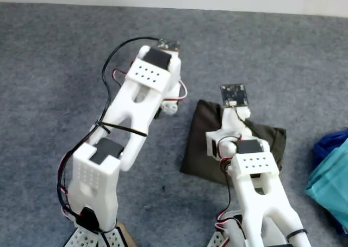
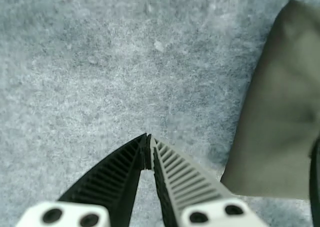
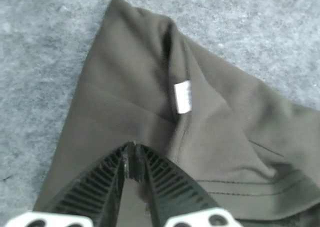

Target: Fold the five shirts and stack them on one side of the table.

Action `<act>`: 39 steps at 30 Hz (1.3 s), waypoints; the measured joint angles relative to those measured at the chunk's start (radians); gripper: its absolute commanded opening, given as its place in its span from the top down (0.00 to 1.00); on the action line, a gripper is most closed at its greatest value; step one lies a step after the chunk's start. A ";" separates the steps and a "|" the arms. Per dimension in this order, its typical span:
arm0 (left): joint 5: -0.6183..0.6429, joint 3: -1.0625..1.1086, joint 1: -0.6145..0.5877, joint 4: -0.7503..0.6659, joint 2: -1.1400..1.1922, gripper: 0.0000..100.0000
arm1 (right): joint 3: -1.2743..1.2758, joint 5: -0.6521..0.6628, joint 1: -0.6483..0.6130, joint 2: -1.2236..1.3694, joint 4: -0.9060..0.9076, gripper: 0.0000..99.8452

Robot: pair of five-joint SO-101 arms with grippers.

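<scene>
A dark olive shirt [image 1: 198, 143] lies folded into a rough square on the grey felt table, right of the middle. My right gripper [image 3: 132, 156] is shut, its fingertips meeting low over the shirt [image 3: 220, 122] close to its white neck label [image 3: 183, 97]; no fabric shows pinched between them. My left gripper [image 2: 148, 143] is shut with nothing in it and hangs over bare felt just beside the shirt's [image 2: 280, 112] left edge. In the high view both arms' bodies cover their own fingers.
A dark blue shirt [image 1: 330, 141] and a teal shirt [image 1: 331, 184] lie bunched at the table's right edge. Bare grey felt [image 1: 49, 94] stretches over the left half and along the far side. The arm bases stand at the near edge.
</scene>
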 measured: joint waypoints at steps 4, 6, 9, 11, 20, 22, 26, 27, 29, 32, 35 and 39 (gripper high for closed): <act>0.000 0.101 -0.002 -0.092 -0.014 0.99 | 0.041 0.038 0.000 -0.009 0.000 0.99; 0.000 0.141 -0.002 -0.137 -0.014 0.99 | 0.063 0.049 0.017 -0.009 0.000 0.99; 0.000 0.157 0.000 -0.167 -0.014 0.99 | 0.064 0.055 0.072 -0.009 0.000 0.99; 0.000 0.163 0.000 -0.176 -0.014 0.99 | 0.064 0.055 0.103 -0.009 0.000 0.99; 0.000 0.167 0.000 -0.180 -0.014 0.99 | 0.034 0.097 0.229 -0.009 -0.057 0.99; 0.000 0.167 0.000 -0.180 -0.014 0.99 | 0.025 0.118 0.247 -0.009 -0.087 0.99; 0.000 0.167 0.000 -0.180 -0.014 0.99 | -0.015 0.164 0.301 -0.009 -0.121 0.99; 0.000 0.167 0.000 -0.180 -0.014 0.99 | -0.029 0.173 0.318 -0.009 -0.124 0.99; 0.000 0.169 0.000 -0.180 -0.014 0.99 | -0.054 0.190 0.354 -0.009 -0.127 0.99; 0.000 0.189 0.000 -0.198 -0.014 0.99 | -0.098 0.199 0.404 0.020 -0.127 0.99; 0.000 0.204 0.000 -0.229 -0.014 0.99 | -0.137 0.199 0.417 0.068 -0.109 0.99; 0.000 0.210 0.000 -0.249 -0.014 0.99 | -0.201 0.155 0.330 0.071 0.018 0.99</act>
